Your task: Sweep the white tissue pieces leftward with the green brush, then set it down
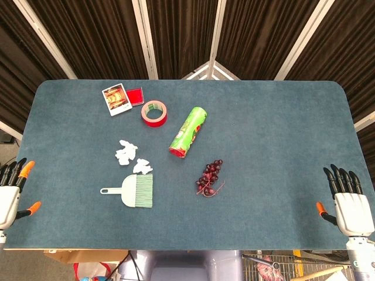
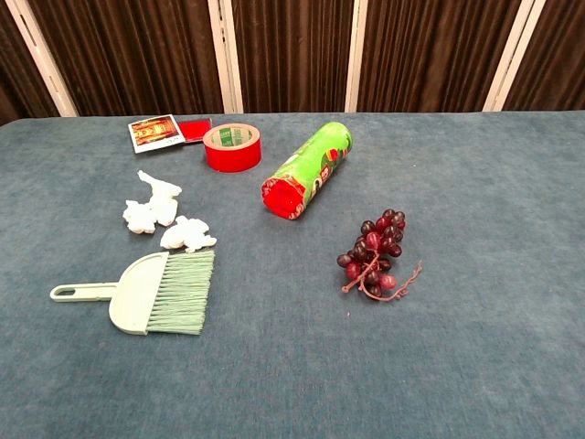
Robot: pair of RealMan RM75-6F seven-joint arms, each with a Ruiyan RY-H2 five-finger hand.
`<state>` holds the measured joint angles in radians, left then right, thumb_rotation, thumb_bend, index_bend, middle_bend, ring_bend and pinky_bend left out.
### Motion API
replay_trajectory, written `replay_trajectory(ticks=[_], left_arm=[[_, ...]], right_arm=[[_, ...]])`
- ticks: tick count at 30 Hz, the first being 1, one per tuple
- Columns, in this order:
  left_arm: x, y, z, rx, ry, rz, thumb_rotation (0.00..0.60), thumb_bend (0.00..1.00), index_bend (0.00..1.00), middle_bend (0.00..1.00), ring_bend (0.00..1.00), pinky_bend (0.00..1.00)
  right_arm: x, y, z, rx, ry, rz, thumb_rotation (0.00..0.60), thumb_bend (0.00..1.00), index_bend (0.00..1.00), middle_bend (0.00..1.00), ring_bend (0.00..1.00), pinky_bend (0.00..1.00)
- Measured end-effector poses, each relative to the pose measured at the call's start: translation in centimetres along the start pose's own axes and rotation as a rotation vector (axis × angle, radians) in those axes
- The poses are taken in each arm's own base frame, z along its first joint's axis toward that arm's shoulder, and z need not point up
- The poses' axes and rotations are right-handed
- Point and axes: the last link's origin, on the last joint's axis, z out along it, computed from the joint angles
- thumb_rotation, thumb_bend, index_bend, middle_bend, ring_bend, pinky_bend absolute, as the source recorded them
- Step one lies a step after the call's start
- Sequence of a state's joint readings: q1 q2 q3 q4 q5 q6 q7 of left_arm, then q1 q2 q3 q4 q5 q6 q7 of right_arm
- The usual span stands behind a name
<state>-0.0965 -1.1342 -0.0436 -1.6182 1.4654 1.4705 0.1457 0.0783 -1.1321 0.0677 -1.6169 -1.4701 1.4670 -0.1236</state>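
Green brush (image 1: 136, 191) flat on tabletop (image 1: 263, 134), bristles touching nearest white tissue pieces (image 1: 130, 157).
Left hand (image 1: 12, 190) and right hand (image 1: 350, 202) at opposite tabletop edges, fingers spread, holding nothing.

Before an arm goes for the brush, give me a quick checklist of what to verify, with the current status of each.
1. Brush free to grasp: ok. It lies flat, handle pointing left, nothing on it.
2. Left hand empty: ok. Fingers apart at the left table edge, holding nothing.
3. Right hand out of the way: ok. It sits at the right edge, empty.
4. Tissue pieces located: ok. They lie just behind the bristles; the nearest looks to touch them.
5. Sweep path leftward unobstructed: ok. Bare table left of the tissue.
6. Can and grapes apart from the brush: ok. Both lie to its right.
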Motion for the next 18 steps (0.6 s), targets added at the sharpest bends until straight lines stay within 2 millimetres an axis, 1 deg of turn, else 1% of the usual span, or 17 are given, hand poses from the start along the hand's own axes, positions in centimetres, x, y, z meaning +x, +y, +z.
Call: replay_trajectory(ticks=[11,16,17,18], left_arm=[[0.02,0.02,-0.11,0.001,-0.006,-0.004,0.600,0.03,0.00,0.00,0.00,0.04],[-0.12,0.23,0.00,0.000,-0.020,-0.003,0.600,0.03,0.00,0.00,0.00,0.04],[-0.15,0.40,0.11,-0.004,-0.023,0.000,0.600,0.03,0.00,0.00,0.00,0.05],[-0.17,0.58,0.21,-0.008,-0.025,0.002,0.600,0.03,0.00,0.01,0.02,0.10]], right_arm=[[-0.08,0.16,-0.26,0.000,-0.006,0.005,0.600,0.32,0.00,0.00,0.00,0.00],[-0.10,-0.21,0.05,0.003,-0.012,0.007,0.600,0.32,0.00,0.00,0.00,0.00],[-0.09,-0.23,0.07,0.002,-0.013,0.009,0.600,0.32,0.00,0.00,0.00,0.00],[-0.07,-0.24,0.10,0.002,-0.013,0.011,0.600,0.32,0.00,0.00,0.00,0.00]])
